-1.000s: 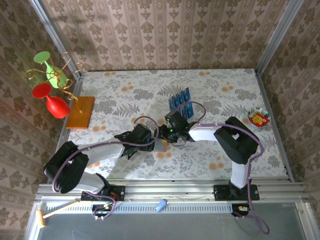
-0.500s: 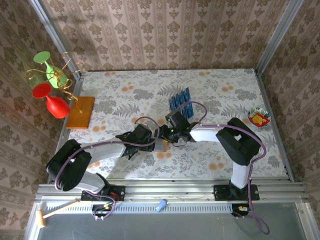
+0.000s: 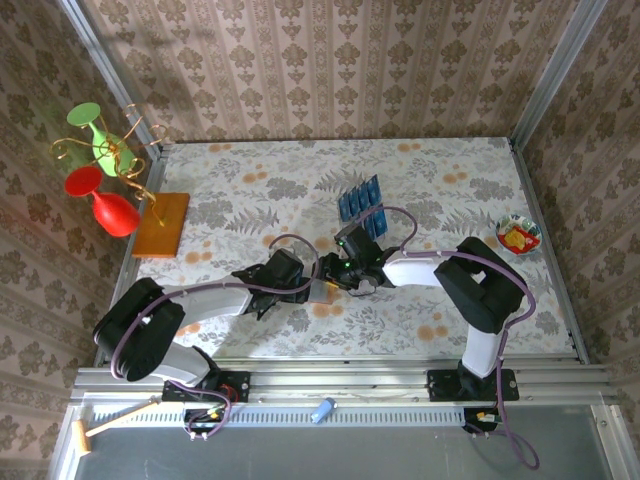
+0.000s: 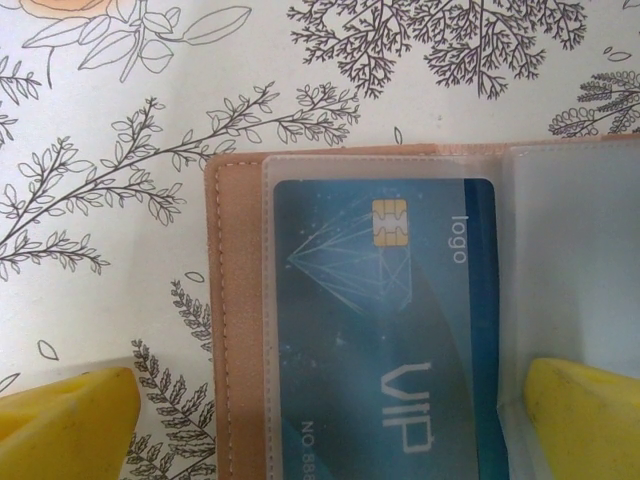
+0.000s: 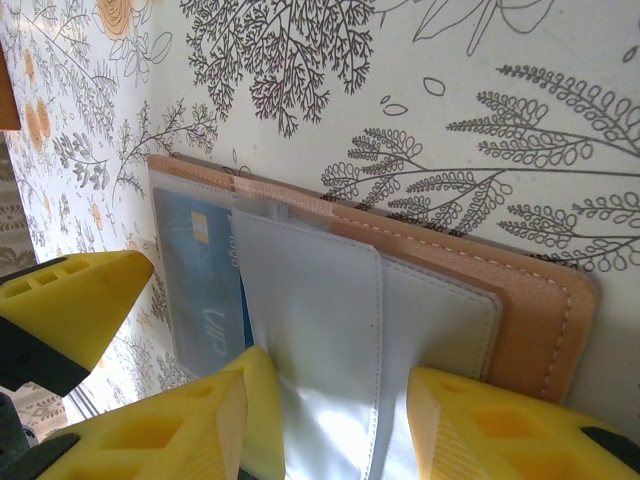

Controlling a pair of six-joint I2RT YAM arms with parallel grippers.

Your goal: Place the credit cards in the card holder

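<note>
- your left jaws gape wide over the open card holder (image 4: pixel 236 330), one credit card (image 4: pixel 385 330) sleeved inside.
- your right jaws stand parted astride its pocket (image 5: pixel 320 340).
- spare credit cards (image 3: pixel 361 200) lie at 12 o'clock.

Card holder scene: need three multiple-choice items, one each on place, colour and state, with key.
1. In the top view, where do the loose credit cards lie?
A. Farther from the arm bases than the card holder
B. Nearer the bases than it
C. At the left edge

2. The card stowed in the card holder is:
A. red
B. blue
C. green

3. The card holder is:
A. folded shut
B. standing on edge
C. open, flat on the table

Key:
1 A, the fan of cards lies beyond the card holder.
2 B, the left wrist view shows it blue.
3 C, both wrist views show its pages spread on the table.
</note>
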